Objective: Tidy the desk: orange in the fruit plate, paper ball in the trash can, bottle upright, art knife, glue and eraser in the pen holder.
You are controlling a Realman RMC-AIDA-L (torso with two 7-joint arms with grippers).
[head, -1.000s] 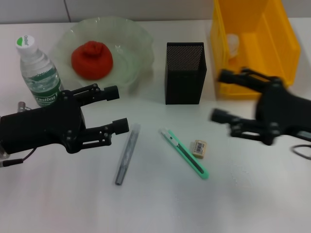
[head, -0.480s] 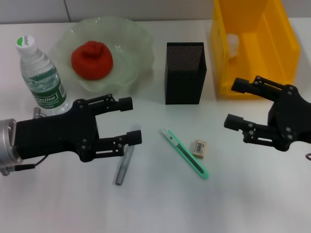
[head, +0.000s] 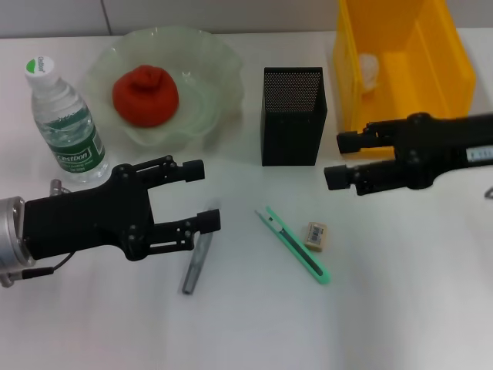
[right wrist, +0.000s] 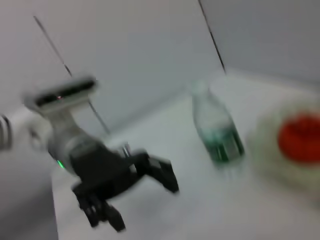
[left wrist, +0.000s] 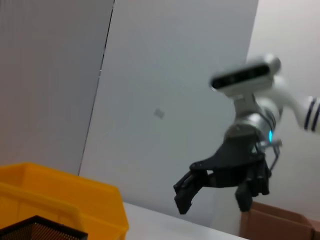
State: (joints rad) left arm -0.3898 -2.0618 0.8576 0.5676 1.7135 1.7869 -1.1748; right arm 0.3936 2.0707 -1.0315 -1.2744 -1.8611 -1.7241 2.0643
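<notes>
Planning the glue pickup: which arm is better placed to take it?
Left, probably. The left gripper hangs open right over the glue; the right gripper is open beside the pen holder, farther off.

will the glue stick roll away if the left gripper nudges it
Probably: the glue looks slim and round, lying flat on the smooth desk, so a sideways nudge could roll it. It looks light and stiff. The left gripper hangs open over its far end.

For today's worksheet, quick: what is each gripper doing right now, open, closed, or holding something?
Left gripper: open, holding nothing, above the glue.
Right gripper: open, holding nothing, near the pen holder.
</notes>
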